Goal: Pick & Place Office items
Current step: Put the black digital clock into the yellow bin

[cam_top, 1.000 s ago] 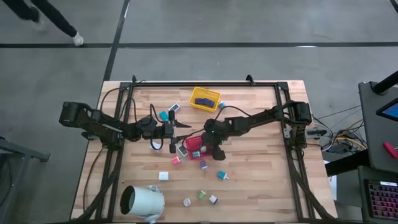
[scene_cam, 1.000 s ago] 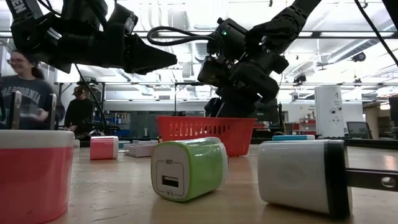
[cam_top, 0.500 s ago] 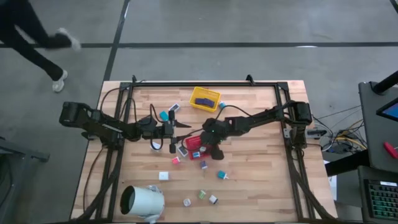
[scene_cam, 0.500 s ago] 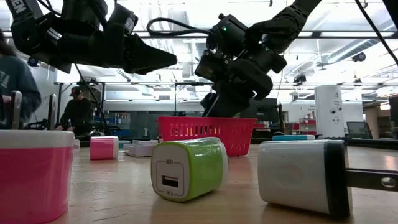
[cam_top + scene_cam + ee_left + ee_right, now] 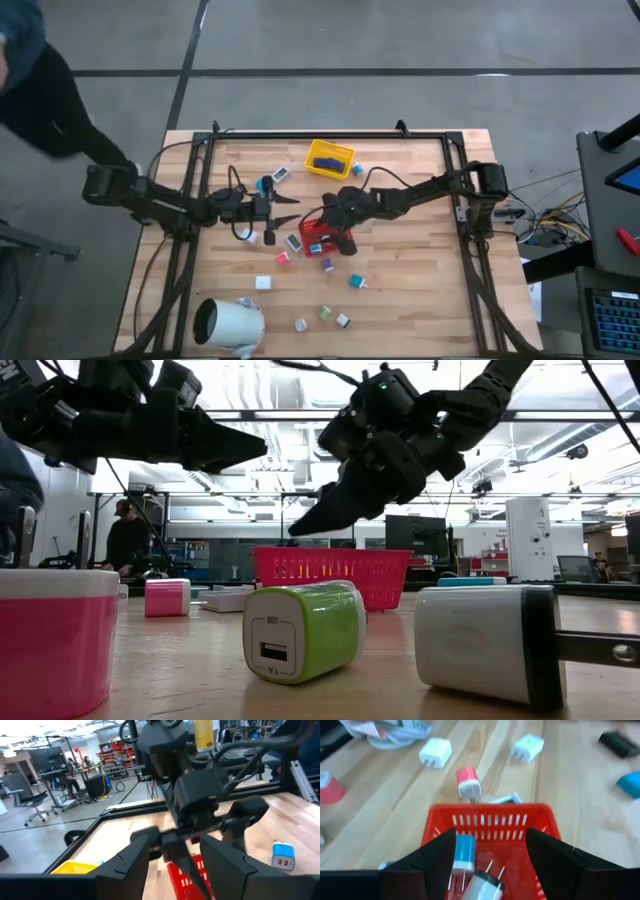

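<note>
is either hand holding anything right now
No. The right hand is open and empty above the red tray; the left hand also holds nothing.

Two dark fingers [image 5: 125, 870] are framing the other arm's gripper [image 5: 195, 827], which is hanging, somewhat blurred, over a red tray [image 5: 192, 872]. A blue-and-white block [image 5: 282, 856] is lying on the bench [image 5: 280, 815]; a yellow tray [image 5: 75, 867] is showing near the bench's edge.

"1A" can be read on the green charger here
</note>
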You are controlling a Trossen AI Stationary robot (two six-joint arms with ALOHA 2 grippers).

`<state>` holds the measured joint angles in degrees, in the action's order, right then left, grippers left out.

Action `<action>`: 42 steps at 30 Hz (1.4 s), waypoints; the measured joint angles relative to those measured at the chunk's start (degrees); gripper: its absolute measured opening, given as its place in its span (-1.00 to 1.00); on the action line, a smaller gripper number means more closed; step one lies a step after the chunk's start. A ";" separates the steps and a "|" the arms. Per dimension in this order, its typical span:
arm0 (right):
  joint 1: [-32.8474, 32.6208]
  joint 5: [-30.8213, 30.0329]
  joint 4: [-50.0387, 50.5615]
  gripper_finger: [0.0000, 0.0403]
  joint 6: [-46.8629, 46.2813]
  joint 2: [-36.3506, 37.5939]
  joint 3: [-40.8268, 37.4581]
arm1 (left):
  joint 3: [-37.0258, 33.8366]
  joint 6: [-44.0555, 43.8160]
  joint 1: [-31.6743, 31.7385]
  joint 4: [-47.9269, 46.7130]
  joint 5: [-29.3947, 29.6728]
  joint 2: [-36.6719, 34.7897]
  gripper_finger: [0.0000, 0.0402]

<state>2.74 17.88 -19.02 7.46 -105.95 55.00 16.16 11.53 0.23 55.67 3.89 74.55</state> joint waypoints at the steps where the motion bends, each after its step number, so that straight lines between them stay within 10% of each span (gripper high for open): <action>1: -0.05 0.00 -1.40 0.17 0.01 0.61 -0.67 | -0.32 -0.02 0.02 -0.01 0.45 -0.25 -0.12; 23: -0.66 -2.93 -17.37 0.11 0.12 28.53 -25.92 | -0.61 -4.32 0.98 -13.06 4.68 -6.08 -0.12; 42: -1.36 -4.53 -17.31 0.11 -3.02 41.62 -39.59 | 23.84 -14.45 1.79 -80.09 17.36 -13.73 -0.12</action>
<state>1.38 13.35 -36.34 4.45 -64.34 15.41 40.00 -2.92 2.02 -24.41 21.24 60.82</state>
